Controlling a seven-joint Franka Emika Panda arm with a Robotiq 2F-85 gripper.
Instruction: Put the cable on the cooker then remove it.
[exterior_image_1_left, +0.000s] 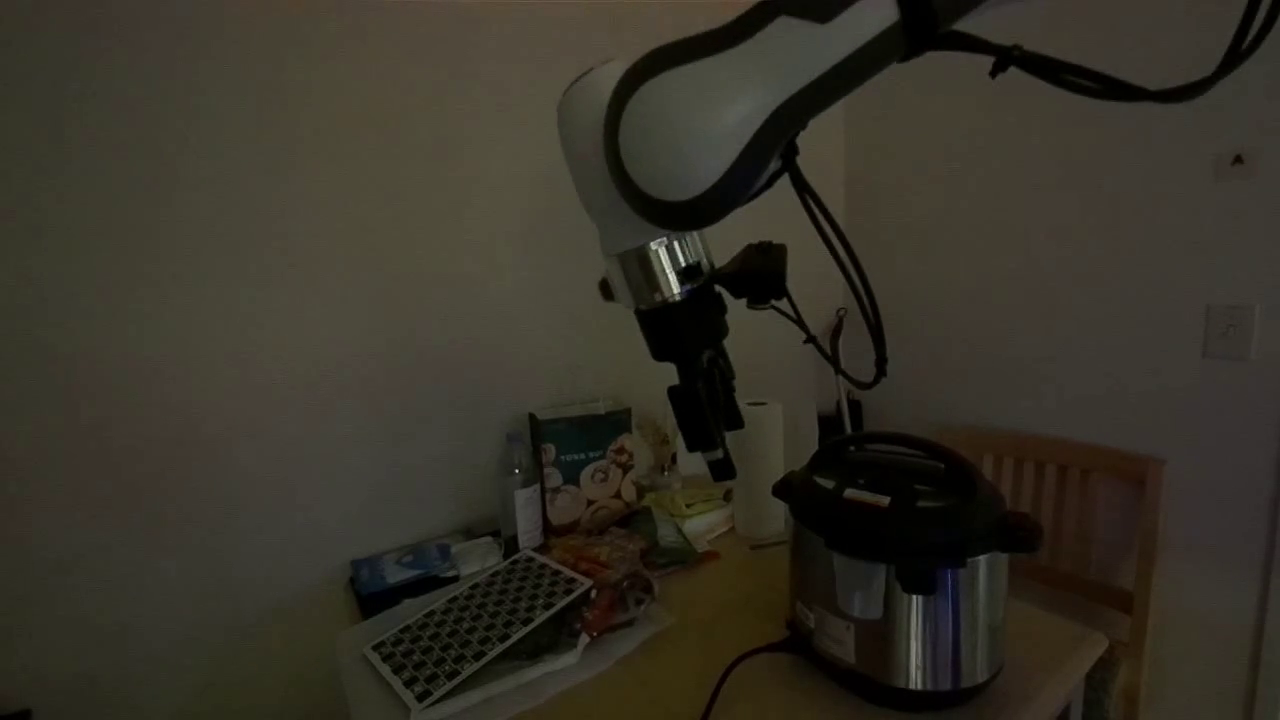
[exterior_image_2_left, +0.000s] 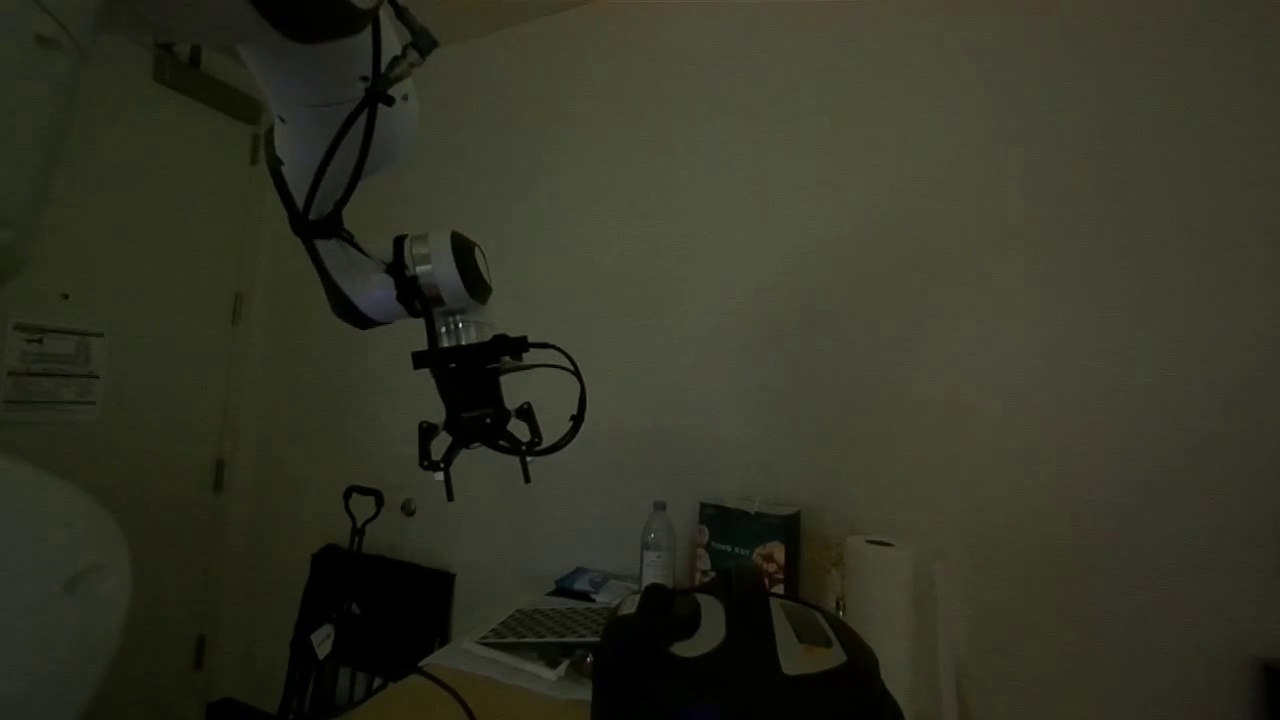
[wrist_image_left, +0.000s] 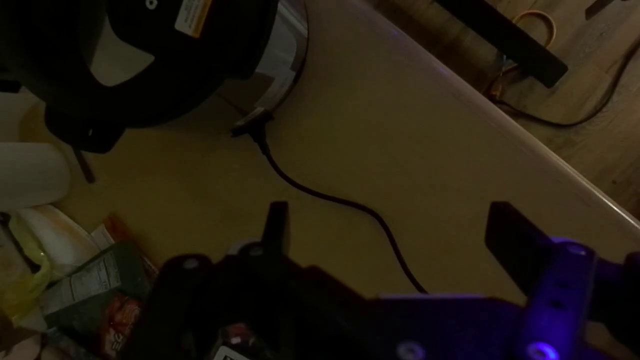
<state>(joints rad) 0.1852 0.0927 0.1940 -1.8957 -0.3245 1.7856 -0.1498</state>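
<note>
The cooker (exterior_image_1_left: 905, 600), with a steel body and black lid, stands on the table; its lid shows low in an exterior view (exterior_image_2_left: 740, 660) and at the top left of the wrist view (wrist_image_left: 170, 75). The thin black cable (wrist_image_left: 345, 201) is plugged into the cooker's base and lies curving on the table; parts show in both exterior views (exterior_image_1_left: 738, 662) (exterior_image_2_left: 448, 690). Nothing lies over the lid. My gripper (wrist_image_left: 389, 205) is open and empty, pointing down, high above the table and beside the cooker in both exterior views (exterior_image_1_left: 724, 455) (exterior_image_2_left: 488, 490). The gripper's body hides the cable's further run.
A paper-towel roll (exterior_image_1_left: 760, 470) stands behind the cooker. A bottle (exterior_image_1_left: 522, 500), a green food bag (exterior_image_1_left: 585, 465), several packages (wrist_image_left: 90, 285) and a dark grid panel (exterior_image_1_left: 480, 625) crowd the table's other side. A wooden chair (exterior_image_1_left: 1080, 510) stands behind the table.
</note>
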